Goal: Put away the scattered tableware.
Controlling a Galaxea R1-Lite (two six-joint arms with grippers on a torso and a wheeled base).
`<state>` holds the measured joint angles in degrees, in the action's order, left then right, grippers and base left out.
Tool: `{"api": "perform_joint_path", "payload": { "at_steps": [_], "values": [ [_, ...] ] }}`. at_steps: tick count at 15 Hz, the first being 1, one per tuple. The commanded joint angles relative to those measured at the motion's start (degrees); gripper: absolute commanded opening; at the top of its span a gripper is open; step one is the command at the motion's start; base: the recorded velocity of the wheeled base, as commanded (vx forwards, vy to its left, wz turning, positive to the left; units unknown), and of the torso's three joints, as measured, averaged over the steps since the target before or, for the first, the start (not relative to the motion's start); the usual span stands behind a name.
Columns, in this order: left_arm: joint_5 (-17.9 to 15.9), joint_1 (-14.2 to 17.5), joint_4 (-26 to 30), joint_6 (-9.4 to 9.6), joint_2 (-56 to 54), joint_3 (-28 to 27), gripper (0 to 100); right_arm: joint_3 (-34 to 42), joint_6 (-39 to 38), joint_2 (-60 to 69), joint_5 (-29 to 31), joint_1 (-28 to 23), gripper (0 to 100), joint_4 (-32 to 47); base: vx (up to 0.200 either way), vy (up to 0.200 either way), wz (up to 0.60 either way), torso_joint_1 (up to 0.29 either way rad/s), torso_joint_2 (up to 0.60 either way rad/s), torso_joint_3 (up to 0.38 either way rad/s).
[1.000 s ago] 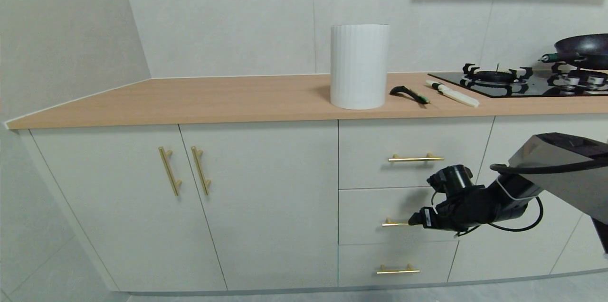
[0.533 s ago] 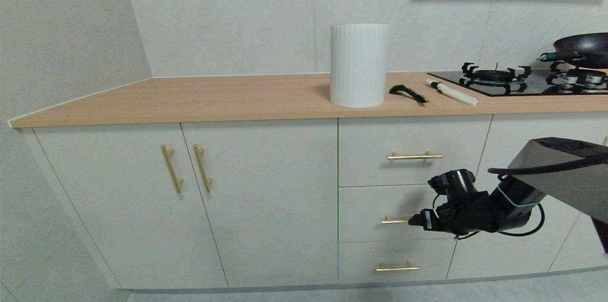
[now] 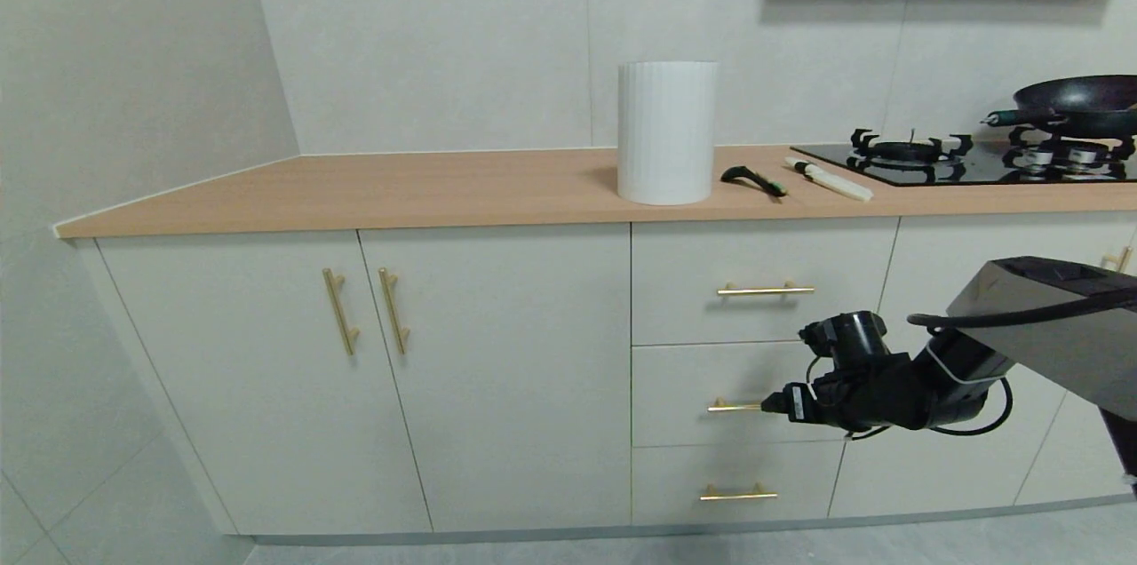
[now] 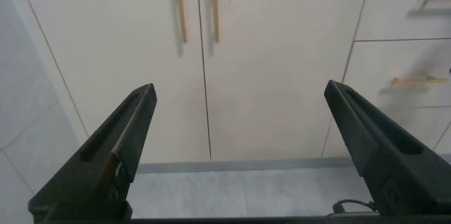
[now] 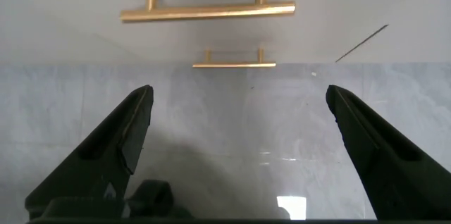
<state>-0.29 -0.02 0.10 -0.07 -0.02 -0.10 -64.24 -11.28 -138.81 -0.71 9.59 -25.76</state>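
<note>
On the wooden counter [image 3: 400, 192] a tall white ribbed container [image 3: 666, 131] stands upright. Just to its right lie a black and green peeler [image 3: 753, 179] and a white-handled utensil [image 3: 828, 179]. Low in front of the drawers, my right gripper [image 3: 771, 405] is close to the right end of the middle drawer's gold handle [image 3: 733, 407]. From the wrist my right gripper [image 5: 236, 146] is open and holds nothing, with a gold handle [image 5: 208, 11] beyond the fingers. My left gripper [image 4: 239, 153] is open and empty, facing the cupboard doors [image 4: 197, 55].
Three shut drawers are stacked under the counter, with a top handle [image 3: 766, 290] and a bottom handle [image 3: 739, 494]. A gas hob [image 3: 968, 163] with a black pan [image 3: 1079, 94] lies at the right. Double doors with gold handles [image 3: 366, 323] are to the left, above grey floor [image 4: 232, 189].
The whole head picture has shifted, so the camera has moved, seemingly back a little. My right gripper stays beside the middle drawer's handle. Nothing on the counter has moved.
</note>
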Motion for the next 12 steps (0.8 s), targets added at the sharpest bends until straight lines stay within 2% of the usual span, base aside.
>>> {"api": "perform_joint_path", "payload": {
  "at_steps": [1, 2, 3, 5, 7, 12],
  "values": [
    [0.0, 0.0, 0.0, -0.01, 0.0, 0.0, 100, -3.9, 0.1, -2.3, 1.1, -0.1, 100, 0.5, 0.000, 0.000, 0.00, 0.000, 0.00, 0.000],
    [-0.1, 0.0, 0.0, -0.01, 0.0, 0.0, 100, -9.8, 0.1, -4.9, 4.4, 0.0, 100, 6.2, 0.000, 0.000, 0.00, 0.000, 0.00, 0.000],
    [0.0, 0.0, 0.0, -0.01, 0.0, 0.0, 100, -10.9, 0.0, -5.3, 4.8, 0.0, 100, 7.3, 0.000, 0.000, 0.00, 0.000, 0.00, 0.000],
    [0.0, 0.0, 0.0, -0.01, 0.0, 0.0, 100, -21.4, -0.4, -10.2, 8.1, 0.1, 100, 19.4, 0.000, 0.000, 0.00, 0.000, 0.00, 0.000],
    [-0.1, 0.0, 0.0, -0.01, 0.0, 0.0, 100, -23.6, -0.4, -10.6, 8.1, 0.1, 100, 21.8, 0.000, 0.000, 0.00, 0.000, 0.00, 0.000],
    [-0.1, 0.0, 0.0, -0.01, 0.0, 0.0, 100, -35.7, -3.4, -14.6, 5.5, 1.1, 100, 31.7, 0.000, 0.000, 0.00, 0.000, 0.00, 0.000]
  ]
}}
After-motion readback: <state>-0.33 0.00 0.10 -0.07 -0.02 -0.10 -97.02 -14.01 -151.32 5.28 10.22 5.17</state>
